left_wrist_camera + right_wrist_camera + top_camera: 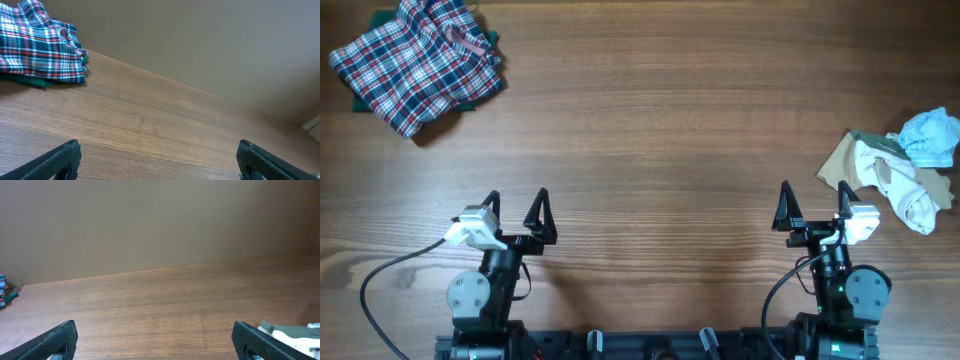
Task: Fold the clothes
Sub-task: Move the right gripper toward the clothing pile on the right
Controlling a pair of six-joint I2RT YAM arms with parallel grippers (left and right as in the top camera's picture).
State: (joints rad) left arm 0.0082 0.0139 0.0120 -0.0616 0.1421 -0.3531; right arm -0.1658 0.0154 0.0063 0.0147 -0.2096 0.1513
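A red-white-blue plaid garment (pixel 418 62) lies folded at the far left corner; it also shows in the left wrist view (pixel 40 45). A crumpled pile lies at the right edge: a pale blue-white garment (pixel 932 136), a beige one (pixel 847 160) and a white one (pixel 905 192). A bit of the pile shows in the right wrist view (pixel 292 334). My left gripper (pixel 516 207) is open and empty near the front left. My right gripper (pixel 814 208) is open and empty near the front right, just left of the pile.
A dark green cloth (pixel 365 100) lies under the plaid garment. The wooden table (pixel 660 130) spans the view. A plain wall (pixel 150 225) stands behind the far edge.
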